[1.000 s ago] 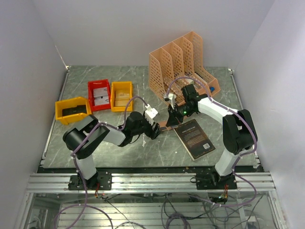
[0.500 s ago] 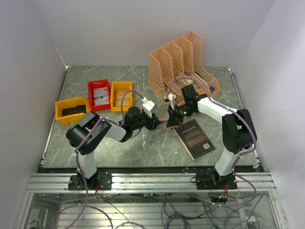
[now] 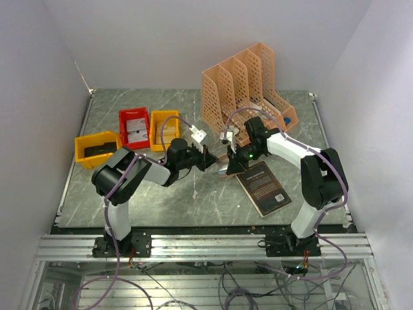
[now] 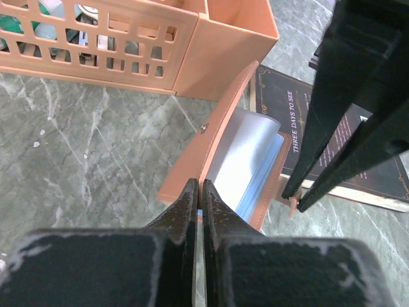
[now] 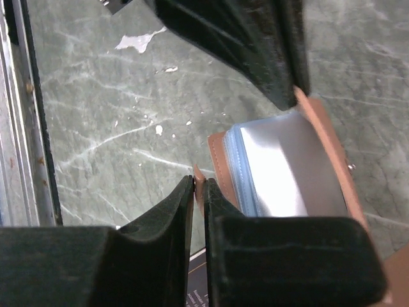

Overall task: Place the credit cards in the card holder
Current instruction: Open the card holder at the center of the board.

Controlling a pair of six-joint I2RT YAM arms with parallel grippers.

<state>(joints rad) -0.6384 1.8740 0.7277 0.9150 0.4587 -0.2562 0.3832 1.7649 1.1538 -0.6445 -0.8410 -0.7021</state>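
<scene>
1. Top view: the left tool (image 3: 208, 159) and the right tool (image 3: 230, 155) meet almost tip to tip, with the card holder (image 3: 222, 170) between and just beneath them. A black book (image 3: 263, 186) lies just beside the right tool. Pale flat pieces that look like the credit cards (image 3: 134, 131) sit in a red bin (image 3: 121, 128), well off to the left tool's outer side.
2. Left wrist view: the left tool is clamped on the edge of the holder's salmon cover. Clear sleeves fan open just ahead of its tips. The right tool's dark fingers (image 4: 339, 128) come down ahead and to the right, pinching the opposite edge.
3. Right wrist view: the right tool is closed on a thin salmon edge, with the sleeves directly ahead.
4. Risks, as I judge them:
   - An uneven pull could slip the thin cover out of one grip, and the holder would fold shut.
   - Neither tool is free to fetch a card, and letting go may lose the opening.
5. The grey marbled desk (image 3: 161, 200) looks slick, so the holder could slide. Plain white walls close in three sides, and a lattice file organizer (image 3: 248, 84) stands behind the tools.
</scene>
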